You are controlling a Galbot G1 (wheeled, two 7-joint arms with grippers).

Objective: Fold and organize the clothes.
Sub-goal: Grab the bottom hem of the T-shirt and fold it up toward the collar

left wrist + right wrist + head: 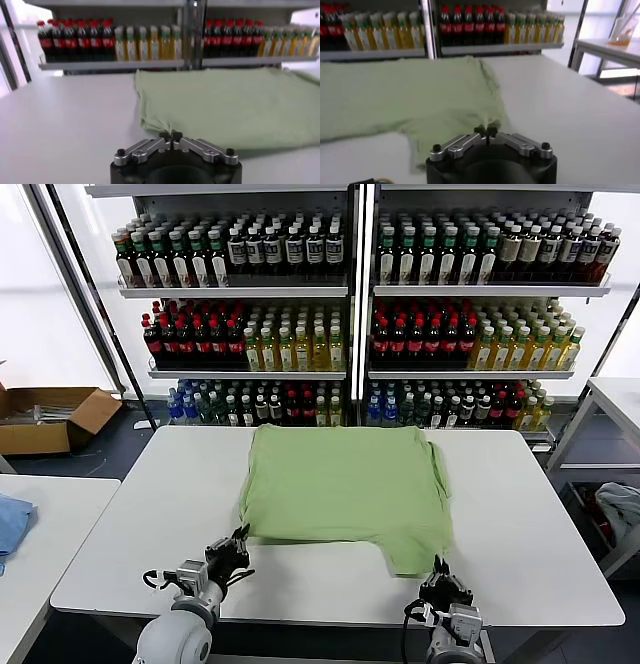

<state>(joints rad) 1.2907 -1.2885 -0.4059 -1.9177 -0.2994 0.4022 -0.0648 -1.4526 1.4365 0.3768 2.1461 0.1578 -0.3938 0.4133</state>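
1. The light green shirt (345, 489) is spread plain side up on the white counter (140, 514), farther from the robot than the counter's middle. Its long axis runs from 9 to 3 o'clock in the head view, and a loose flap hangs out at the near right corner.

2. The left gripper (229, 556) is placed at about 7 o'clock from the shirt, at its near left corner. In the left wrist view the fingers (164, 136) are seen pressed together tip to tip. The shirt's corner is pinched between them, and the hem lies right at the tips.

3. The right gripper (441, 586) is placed at about 5 o'clock, just beside the projecting flap. Its fingers (480, 131) are likewise brought together at the tips, with the flap's edge directly ahead; a pinched fold cannot be confirmed.

4. Each near corner is judged to be closest to the arm on its own side, so the coming fold is expected to be served by both arms, with the near edge carried toward 12 o'clock.
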